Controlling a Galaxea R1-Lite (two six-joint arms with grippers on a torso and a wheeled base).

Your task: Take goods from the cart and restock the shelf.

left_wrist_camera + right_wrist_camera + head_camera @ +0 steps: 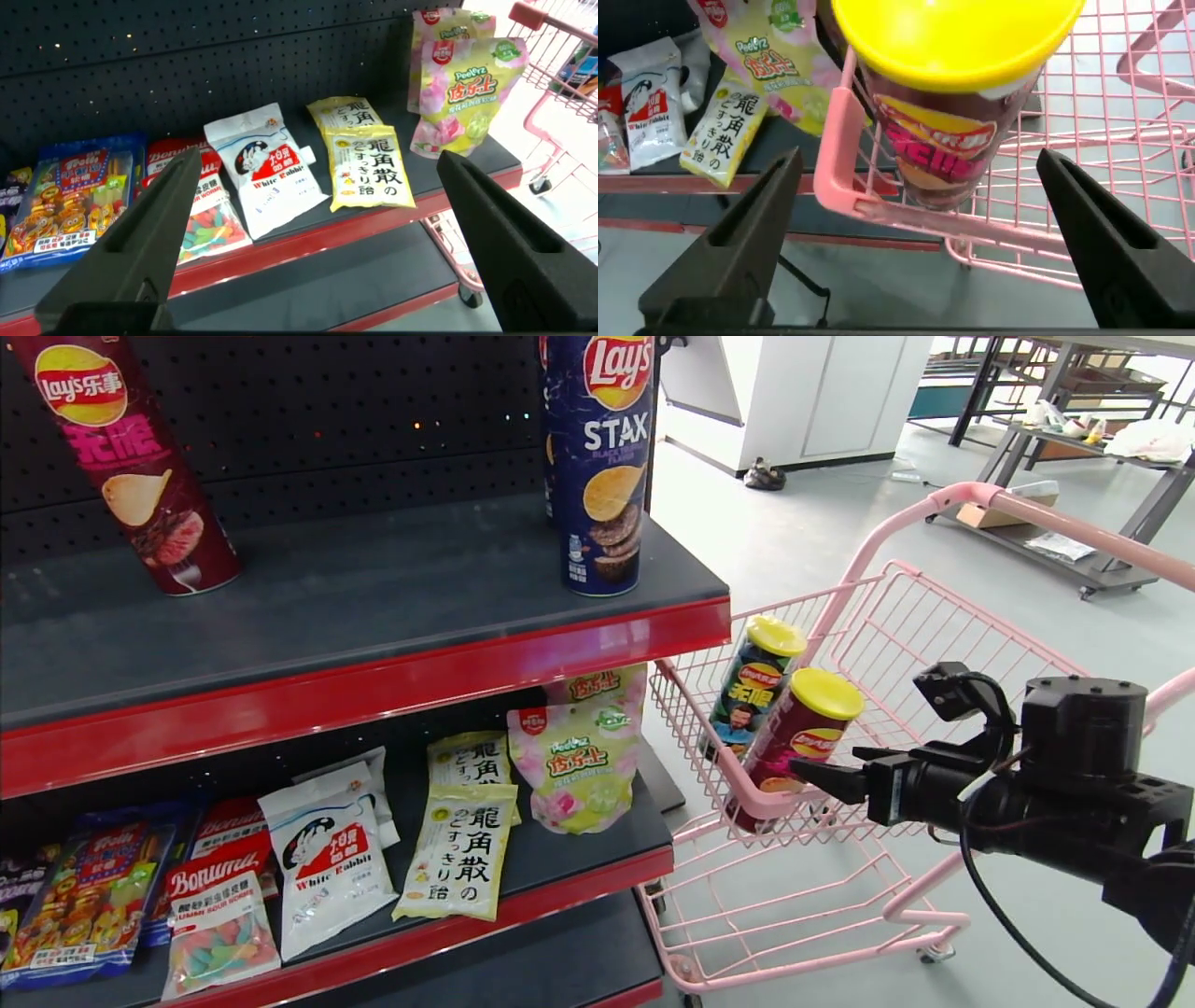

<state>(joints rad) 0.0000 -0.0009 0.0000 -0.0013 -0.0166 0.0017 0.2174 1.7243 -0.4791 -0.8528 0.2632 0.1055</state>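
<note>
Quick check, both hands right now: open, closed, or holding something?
Left hand: open, holding nothing.
Right hand: open, holding nothing; it points at the can in the cart.

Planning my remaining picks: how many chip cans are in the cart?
2. A green-labelled can stands in the cart corner nearest the shelf; a maroon can stands beside it. The right arm hides part of the basket.

Pink wire cart (1074, 530) just beside the shelf (373, 686). Its basket holds two yellow-lidded chip cans (both tilted): a maroon can (794, 747) against the near corner and a dark can (752, 686) just behind it.
</note>
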